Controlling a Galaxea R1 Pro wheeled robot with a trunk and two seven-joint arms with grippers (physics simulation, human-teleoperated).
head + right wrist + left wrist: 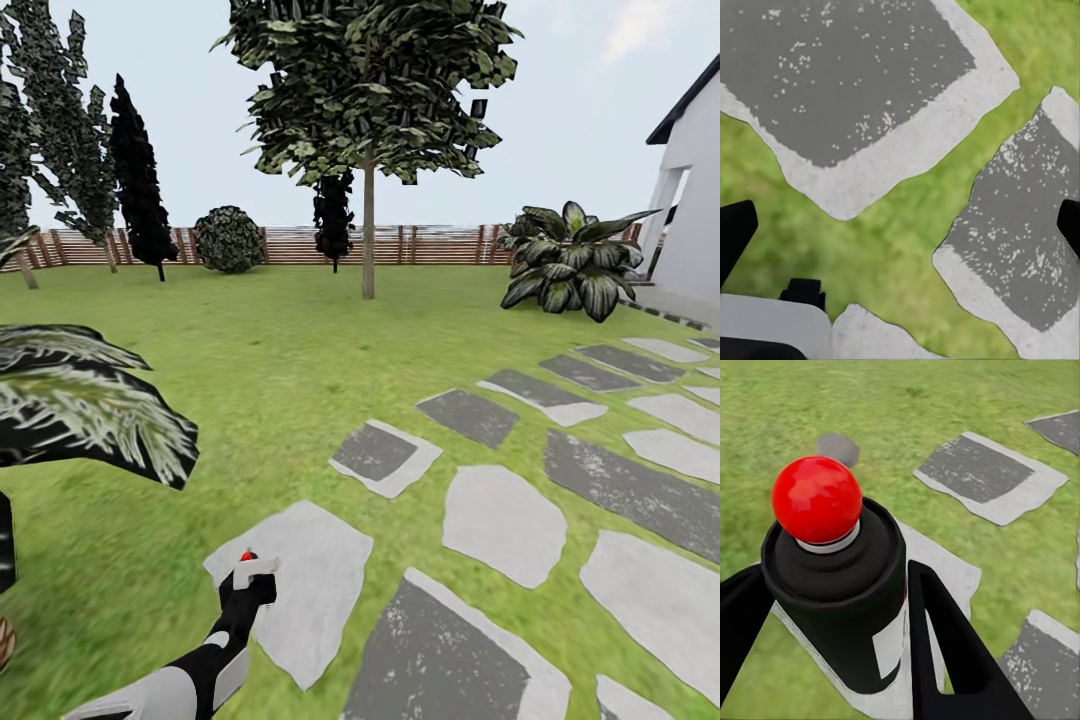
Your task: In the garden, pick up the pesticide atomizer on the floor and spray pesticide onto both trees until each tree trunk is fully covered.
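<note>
My left gripper (pixel 238 603) is shut on the pesticide atomizer (pixel 248 578), a small black bottle with a red nozzle tip, held low over a stepping stone. In the left wrist view the atomizer (pixel 840 577) stands upright between the two black fingers (pixel 945 652) of my left gripper (pixel 840 637). A broadleaf tree (pixel 370 80) with a straight bare tree trunk (pixel 368 235) stands far ahead on the garden lawn (pixel 270 360). My right gripper (pixel 900 225) is open over grass and stones, holding nothing. Pesticide is out of view.
Stepping stones (pixel 500 520) cover the right half of the lawn. A palm-like plant (pixel 90 400) reaches in at the left, and a large-leaved plant (pixel 570 260) stands by the white house (pixel 695 190). Dark conifers (pixel 140 180), a round bush (pixel 228 238) and a slat fence (pixel 430 245) line the back.
</note>
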